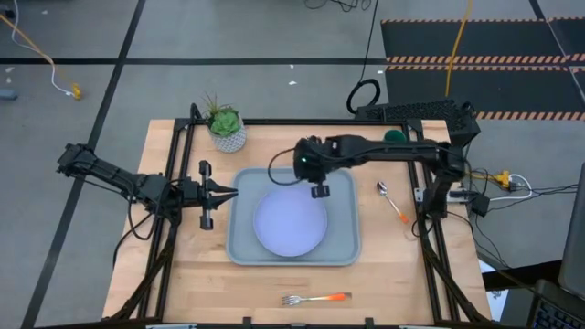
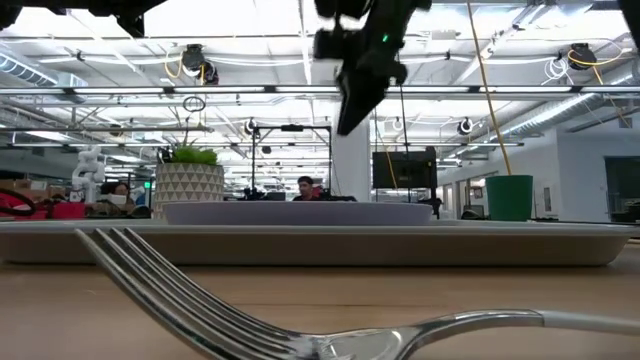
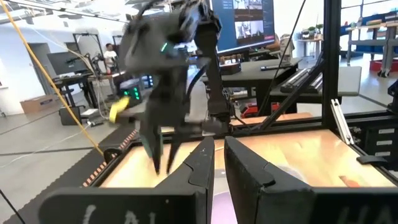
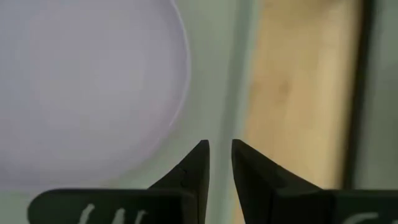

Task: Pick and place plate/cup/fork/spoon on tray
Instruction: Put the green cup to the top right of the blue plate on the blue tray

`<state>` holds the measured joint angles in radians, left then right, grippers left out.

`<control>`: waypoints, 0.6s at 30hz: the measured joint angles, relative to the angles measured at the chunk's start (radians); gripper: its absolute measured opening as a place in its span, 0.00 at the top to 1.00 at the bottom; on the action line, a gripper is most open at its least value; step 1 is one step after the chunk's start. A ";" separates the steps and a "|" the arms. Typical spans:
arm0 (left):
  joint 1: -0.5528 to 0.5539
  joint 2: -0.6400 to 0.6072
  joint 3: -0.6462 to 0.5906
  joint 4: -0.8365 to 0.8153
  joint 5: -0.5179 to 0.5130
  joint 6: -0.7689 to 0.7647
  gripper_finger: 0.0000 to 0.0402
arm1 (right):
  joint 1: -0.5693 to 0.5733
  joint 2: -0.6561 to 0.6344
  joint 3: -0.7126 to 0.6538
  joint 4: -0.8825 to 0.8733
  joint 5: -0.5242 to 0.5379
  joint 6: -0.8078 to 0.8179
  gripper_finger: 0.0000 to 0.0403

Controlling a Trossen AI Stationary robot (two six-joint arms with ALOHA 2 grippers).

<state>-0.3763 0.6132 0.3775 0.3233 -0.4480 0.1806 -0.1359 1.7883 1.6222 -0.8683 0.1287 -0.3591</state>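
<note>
The pale lavender plate (image 1: 289, 222) lies flat in the grey-blue tray (image 1: 343, 249) at the table's middle. My right gripper (image 1: 319, 190) hangs above the tray's far part, pointing steeply down, shut with nothing between its fingers (image 4: 220, 149); the plate (image 4: 87, 87) lies below it. My left gripper (image 1: 233, 193) waits level beside the tray's left rim, shut and holding nothing (image 3: 219, 155). The spoon (image 1: 391, 201) lies on the wood right of the tray. The fork (image 1: 315, 299) lies near the table's front edge. The dark green cup (image 1: 395, 135) stands at the far right.
A white pot with a green plant (image 1: 227, 128) stands at the far left of the table. Black frame rails (image 1: 430, 238) run along the table's edges. Bare wood lies between the tray and the fork.
</note>
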 joint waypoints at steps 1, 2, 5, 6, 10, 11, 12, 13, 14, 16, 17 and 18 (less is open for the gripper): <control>0.000 0.000 0.000 0.001 0.000 0.000 0.90 | 0.020 -0.021 0.000 -0.010 0.037 -0.002 0.85; 0.000 0.000 0.000 0.001 0.000 0.000 0.90 | 0.039 -0.045 0.000 -0.012 0.054 -0.001 0.85; 0.000 0.000 0.000 0.001 0.000 0.000 0.90 | 0.097 -0.114 0.000 -0.039 -0.014 0.078 0.85; 0.000 0.000 0.000 0.002 0.000 0.000 0.90 | 0.111 -0.136 0.000 -0.041 -0.075 0.129 0.85; 0.000 0.000 0.000 0.003 0.000 -0.001 0.90 | 0.153 -0.200 0.000 -0.050 -0.355 0.345 0.85; 0.000 0.000 0.000 0.005 0.000 -0.001 0.90 | 0.167 -0.213 0.000 -0.055 -0.398 0.399 0.85; 0.000 0.000 0.000 0.008 0.000 -0.003 0.90 | 0.185 -0.225 -0.001 -0.062 -0.419 0.452 0.85; 0.000 0.000 0.000 0.011 0.000 -0.006 0.90 | 0.204 -0.237 -0.007 -0.061 -0.416 0.496 0.85; 0.000 0.000 0.000 0.014 0.000 -0.007 0.90 | 0.224 -0.252 -0.018 -0.064 -0.397 0.531 0.85; 0.000 0.000 0.000 0.015 0.000 -0.008 0.90 | 0.259 -0.279 -0.052 -0.090 -0.302 0.616 0.85; 0.000 0.000 0.000 0.018 0.000 -0.009 0.90 | 0.266 -0.291 -0.072 -0.117 -0.246 0.663 0.85; 0.000 0.000 0.000 0.020 0.000 -0.009 0.90 | 0.271 -0.300 -0.092 -0.157 -0.183 0.712 0.85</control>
<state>-0.3763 0.6128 0.3775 0.3431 -0.4480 0.1715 0.1356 1.4885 1.5299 -1.0256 -0.0538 0.3527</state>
